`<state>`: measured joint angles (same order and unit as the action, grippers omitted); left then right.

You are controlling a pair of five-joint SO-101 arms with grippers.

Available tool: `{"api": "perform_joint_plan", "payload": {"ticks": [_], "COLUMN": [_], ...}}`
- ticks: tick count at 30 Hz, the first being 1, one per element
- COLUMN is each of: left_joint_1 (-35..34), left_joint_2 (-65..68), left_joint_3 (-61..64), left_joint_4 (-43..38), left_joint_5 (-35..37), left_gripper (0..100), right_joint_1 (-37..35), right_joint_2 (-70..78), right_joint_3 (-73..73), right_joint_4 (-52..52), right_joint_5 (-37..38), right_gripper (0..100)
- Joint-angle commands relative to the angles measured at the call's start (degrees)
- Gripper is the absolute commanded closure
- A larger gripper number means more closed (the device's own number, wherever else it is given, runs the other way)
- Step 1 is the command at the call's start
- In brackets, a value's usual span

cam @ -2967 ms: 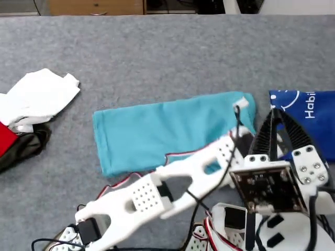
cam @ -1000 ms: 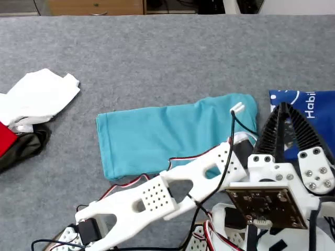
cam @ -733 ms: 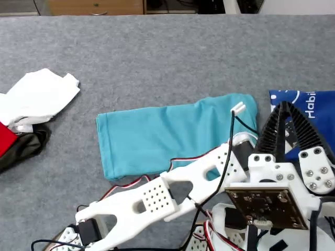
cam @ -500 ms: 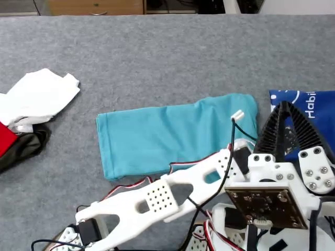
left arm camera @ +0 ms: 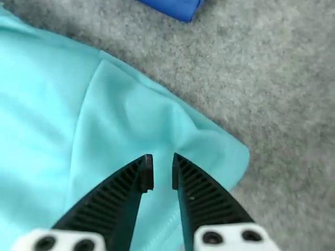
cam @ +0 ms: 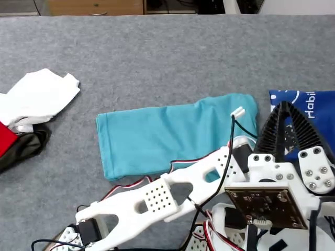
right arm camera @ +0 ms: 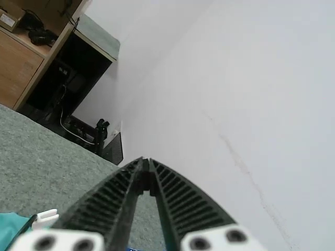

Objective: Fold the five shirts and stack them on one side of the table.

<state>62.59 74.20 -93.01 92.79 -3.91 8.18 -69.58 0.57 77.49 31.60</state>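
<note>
A teal shirt [cam: 167,136] lies folded into a long strip in the middle of the grey table [cam: 183,57]. My left gripper [left arm camera: 161,170] hovers over the teal shirt [left arm camera: 104,104] near its corner, open by a narrow gap with nothing between its fingers. A folded blue shirt [cam: 306,112] lies at the right edge, and its corner [left arm camera: 172,6] shows beyond the teal cloth. My right gripper [cam: 284,106] is raised over the blue shirt, shut [right arm camera: 145,162] and aimed at the wall. A crumpled white shirt [cam: 39,97], a red one [cam: 6,138] and a black one [cam: 26,146] sit at the left edge.
The white left arm [cam: 157,198] stretches from the near left corner across to the teal shirt's right end. The right arm's base and board [cam: 264,201] stand at the near right. Bare grey cloth runs along the far half of the table.
Over three seconds the teal shirt's right end was shifted and smoothed. The left arm has moved a little to the right. The right arm rose slightly, then stayed still.
</note>
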Motion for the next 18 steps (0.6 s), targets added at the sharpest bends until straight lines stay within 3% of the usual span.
{"api": "perform_joint_plan", "payload": {"ticks": [1, 7, 11, 18], "left_joint_1": [-0.4, -0.1, 0.2, 1.0], "left_joint_2": [-4.8, -5.5, -5.5, -5.6], "left_joint_3": [-2.7, 0.4, 3.3, 8.0], "left_joint_4": [5.1, 8.2, 8.2, 8.2], "left_joint_5": [-0.1, -8.0, -7.5, -9.6], "left_gripper": [92, 90, 82, 82], "right_joint_1": [1.2, 1.2, 1.2, 1.2], "right_joint_2": [-0.1, -0.1, -0.1, -0.1], "right_joint_3": [-0.3, -0.3, 0.0, 0.0], "right_joint_4": [-1.5, -1.5, -1.3, -1.1], "right_joint_5": [0.1, 0.1, 0.1, 0.1], "right_gripper": [99.6, 99.6, 99.6, 99.6]}}
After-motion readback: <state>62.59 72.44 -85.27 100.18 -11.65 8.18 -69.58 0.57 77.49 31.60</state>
